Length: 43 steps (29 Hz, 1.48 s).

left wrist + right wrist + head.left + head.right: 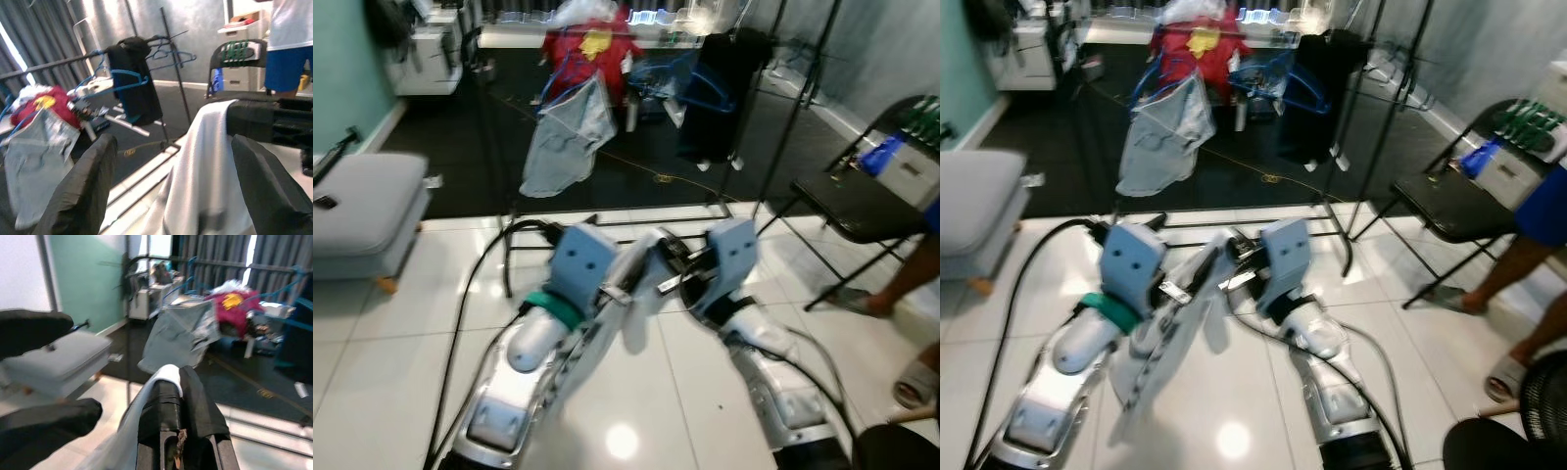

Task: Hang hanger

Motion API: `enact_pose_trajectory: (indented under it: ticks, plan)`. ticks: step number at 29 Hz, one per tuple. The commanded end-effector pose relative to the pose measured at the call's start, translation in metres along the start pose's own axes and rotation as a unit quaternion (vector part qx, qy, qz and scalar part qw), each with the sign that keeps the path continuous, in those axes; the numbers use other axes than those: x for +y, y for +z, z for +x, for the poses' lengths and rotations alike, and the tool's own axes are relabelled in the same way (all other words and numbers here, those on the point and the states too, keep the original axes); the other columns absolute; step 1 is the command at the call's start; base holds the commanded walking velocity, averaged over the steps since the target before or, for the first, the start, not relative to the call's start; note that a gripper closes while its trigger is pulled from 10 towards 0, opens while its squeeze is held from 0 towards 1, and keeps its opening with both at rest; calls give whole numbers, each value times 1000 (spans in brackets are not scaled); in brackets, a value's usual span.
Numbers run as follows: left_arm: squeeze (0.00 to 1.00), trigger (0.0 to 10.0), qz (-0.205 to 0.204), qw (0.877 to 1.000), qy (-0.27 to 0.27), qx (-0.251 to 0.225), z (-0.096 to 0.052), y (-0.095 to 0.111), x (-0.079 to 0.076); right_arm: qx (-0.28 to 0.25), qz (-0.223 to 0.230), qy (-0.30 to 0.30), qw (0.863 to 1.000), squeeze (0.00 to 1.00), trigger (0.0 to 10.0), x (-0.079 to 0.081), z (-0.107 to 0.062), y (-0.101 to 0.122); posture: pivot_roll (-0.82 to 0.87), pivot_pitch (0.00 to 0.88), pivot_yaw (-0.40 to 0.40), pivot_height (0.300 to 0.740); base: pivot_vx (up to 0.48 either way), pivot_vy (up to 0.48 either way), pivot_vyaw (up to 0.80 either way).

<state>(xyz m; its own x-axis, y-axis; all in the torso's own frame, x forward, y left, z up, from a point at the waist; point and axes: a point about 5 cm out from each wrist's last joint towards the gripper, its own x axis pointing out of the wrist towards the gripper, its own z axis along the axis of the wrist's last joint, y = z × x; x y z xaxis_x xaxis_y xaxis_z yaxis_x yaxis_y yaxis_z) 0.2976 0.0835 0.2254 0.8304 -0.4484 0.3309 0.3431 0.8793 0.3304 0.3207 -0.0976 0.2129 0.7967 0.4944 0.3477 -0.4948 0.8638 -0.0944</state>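
Two silver arms fill the lower half of the head views, meeting at the centre of the frame over a white tiled floor point(372, 323). Between them hangs one white garment point(1170, 338), drooping toward the bottom of the frame.

The left tool point(171, 181) stands open: its two black fingers point(80, 196) spread wide at the lower left and lower right of the left wrist view, with the white cloth draped between them. The right tool point(178, 404) is clamped on the top edge of the white garment, which peeks out above its closed fingers at the centre bottom of the right wrist view. Whether a hanger sits inside the cloth cannot be told.

Further back, at the top centre of the head views, one black clothes rack point(773, 127) stands in front of dark flooring. On it hang a grey garment point(563, 137), a black garment point(720, 93) and several blue hangers point(124, 78), some of them bare.

At the left edge sits one grey cushioned seat point(362, 211). At the right edge stands one black folding chair point(862, 201), and beside it a person's leg point(1518, 259) in blue shorts. The left wrist view also shows a white cabinet point(244, 36) behind that person.
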Motion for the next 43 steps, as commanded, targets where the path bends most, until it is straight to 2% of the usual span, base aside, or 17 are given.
enact_pose_trajectory:
  ticks: [1, 43]
  plan:
    - [0, 10000, -1, 1000, 3, 10, -3, -5, 2, -7, -1, 9, 1000, 0, 10000, 5, 2, 2, -115, 90, 33, 740, 469, 0, 0]
    - [0, 10000, 2, 1000, 5, 12, 0, -6, 4, -15, -9, 21, 1000, 0, 10000, 9, 1, 3, -116, 86, 41, 740, 474, 0, 0]
